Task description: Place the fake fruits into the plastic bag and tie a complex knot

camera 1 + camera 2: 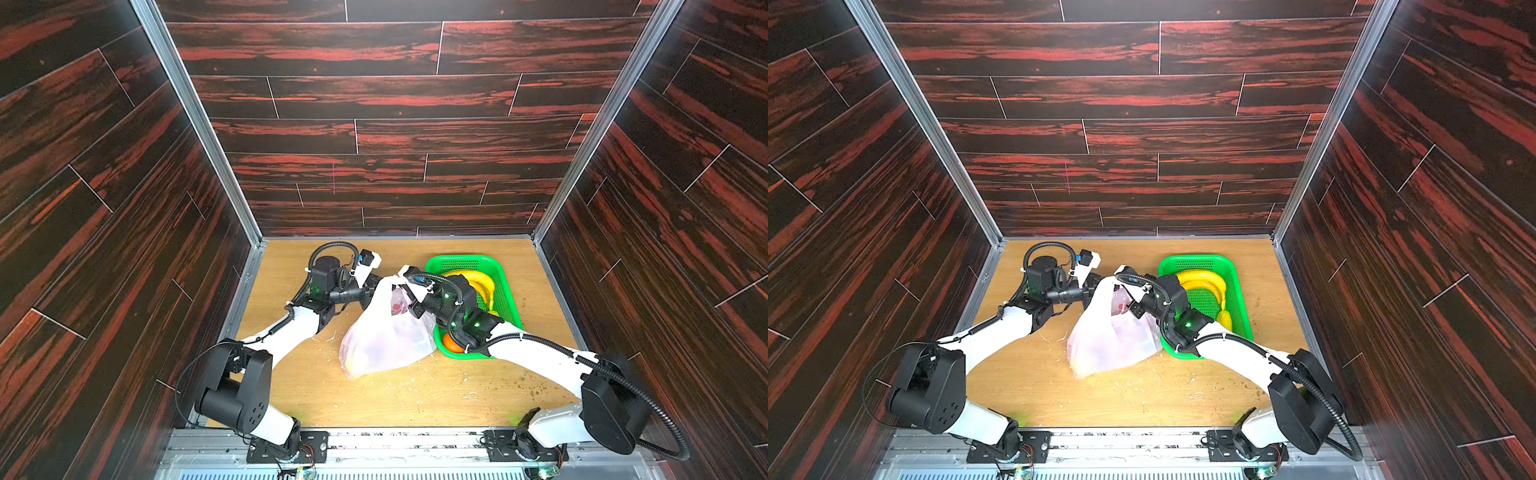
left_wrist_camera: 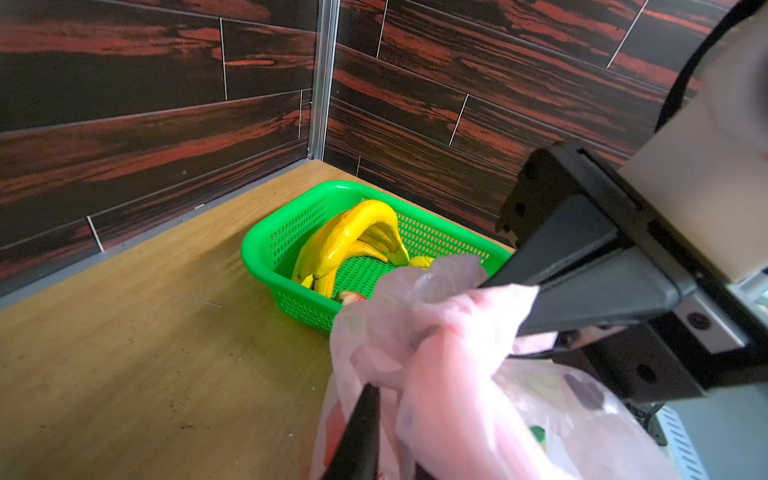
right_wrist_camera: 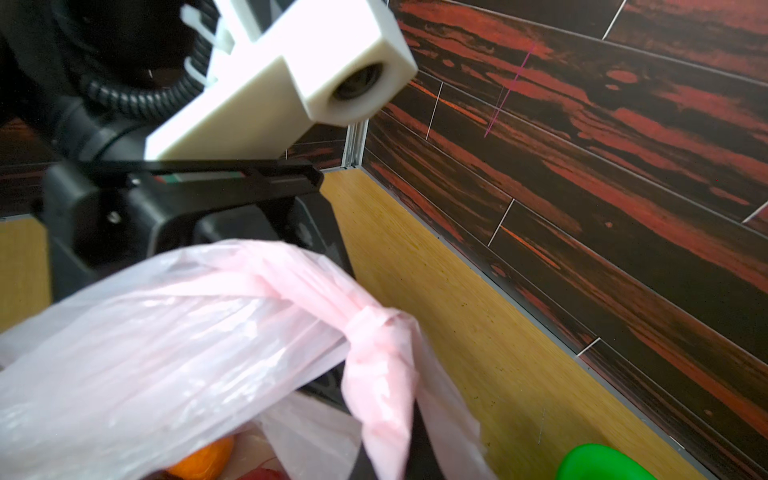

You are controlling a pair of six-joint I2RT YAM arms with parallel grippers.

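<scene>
Left wrist, unlike right wrist: banana bunch (image 2: 353,241) in basket (image 2: 257,253).

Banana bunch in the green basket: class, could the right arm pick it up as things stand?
Probably not yet: the right claw is shut on the plastic bag, though the banana bunch lies uncovered in the green basket.

I'm driving a lab robot cell: three walls (image 1: 374,104) in dark red wood-grain print meet at bare aluminium posts (image 1: 199,124). Two arms (image 1: 282,336) are bolted to a metal rail (image 1: 407,446) fronting a scuffed wooden tabletop (image 1: 374,399). The yellow banana bunch (image 1: 478,279) is a glossy toy.
</scene>
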